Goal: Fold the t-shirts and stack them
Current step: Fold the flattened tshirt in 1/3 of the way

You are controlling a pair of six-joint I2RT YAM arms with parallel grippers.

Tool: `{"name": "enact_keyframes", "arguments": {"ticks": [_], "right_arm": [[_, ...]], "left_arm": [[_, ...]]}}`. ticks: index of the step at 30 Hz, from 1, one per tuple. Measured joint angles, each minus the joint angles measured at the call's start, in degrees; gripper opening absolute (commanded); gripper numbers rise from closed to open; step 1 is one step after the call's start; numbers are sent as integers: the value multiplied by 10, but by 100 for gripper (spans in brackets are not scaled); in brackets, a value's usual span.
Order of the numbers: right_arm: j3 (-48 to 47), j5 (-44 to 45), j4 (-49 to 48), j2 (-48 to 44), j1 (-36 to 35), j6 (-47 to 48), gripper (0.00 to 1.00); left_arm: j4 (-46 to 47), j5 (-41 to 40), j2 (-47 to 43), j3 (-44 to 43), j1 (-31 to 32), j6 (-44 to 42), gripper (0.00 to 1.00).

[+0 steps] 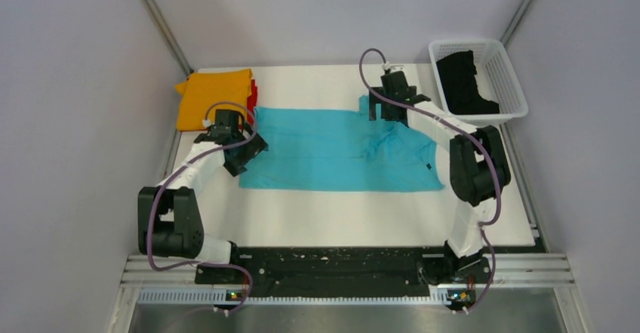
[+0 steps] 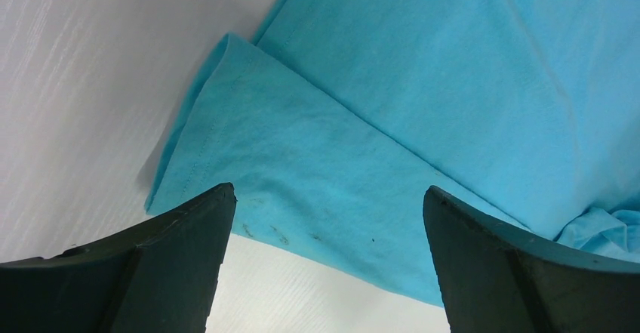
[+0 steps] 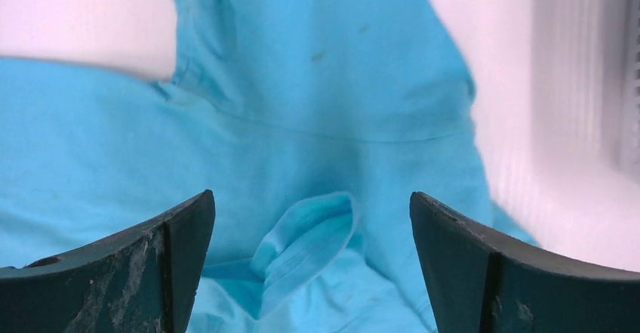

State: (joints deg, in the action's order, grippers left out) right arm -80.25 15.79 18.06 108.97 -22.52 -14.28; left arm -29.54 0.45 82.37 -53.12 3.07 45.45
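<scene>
A turquoise-blue t-shirt (image 1: 332, 148) lies spread across the middle of the white table. A folded orange t-shirt (image 1: 213, 95) lies at the back left on a red t-shirt (image 1: 253, 91), of which only an edge shows. A black t-shirt (image 1: 462, 82) sits in the basket. My left gripper (image 1: 243, 152) is open over the blue shirt's left edge, where a folded corner of cloth (image 2: 302, 159) lies between the fingers. My right gripper (image 1: 389, 110) is open over the shirt's upper right part, above a sleeve.
A white mesh basket (image 1: 507, 76) stands at the back right corner. Grey walls close in on both sides and the back. The bare white table (image 1: 340, 216) shows in front of the blue shirt.
</scene>
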Motion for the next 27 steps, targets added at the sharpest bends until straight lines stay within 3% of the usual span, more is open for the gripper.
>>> {"name": "enact_keyframes", "arguments": {"ticks": [5, 13, 20, 27], "right_arm": [[12, -16, -10, -29, 10, 6, 99], [209, -121, -17, -168, -10, -48, 99], [308, -121, -26, -179, -26, -73, 99], [371, -113, -46, -237, -30, -95, 99]], "left_arm": [[4, 7, -1, 0, 1, -4, 99], [61, 44, 25, 0, 33, -4, 99], [108, 60, 75, 27, 42, 2, 99], [171, 50, 20, 106, 57, 26, 99]]}}
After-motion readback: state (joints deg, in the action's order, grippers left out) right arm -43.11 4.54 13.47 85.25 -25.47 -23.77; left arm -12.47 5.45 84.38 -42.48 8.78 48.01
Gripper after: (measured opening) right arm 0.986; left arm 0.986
